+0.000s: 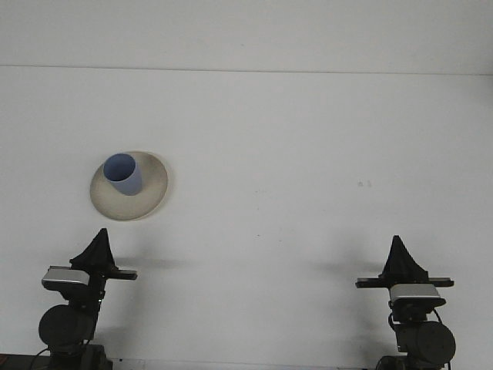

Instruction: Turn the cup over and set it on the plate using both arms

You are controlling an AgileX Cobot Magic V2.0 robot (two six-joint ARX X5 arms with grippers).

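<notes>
The blue cup (123, 173) stands mouth-up on the plate (151, 196). Left gripper (98, 247) sits just below the plate, right gripper (400, 256) far right of it; both pinched closed, empty.

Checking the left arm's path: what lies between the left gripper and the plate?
Nothing: in the front view only bare white table separates the left gripper from the plate.

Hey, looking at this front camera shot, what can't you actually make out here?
- Left gripper and right gripper: in the front view each shows as one dark silhouette, so open or shut cannot be told.
- Arm bases: cut off by the bottom edge.
- Inside of the blue cup: only a flat blue opening shows; contents cannot be told.
- Plate: its middle is hidden by the cup.
- Marks on the table: too small to identify.
</notes>
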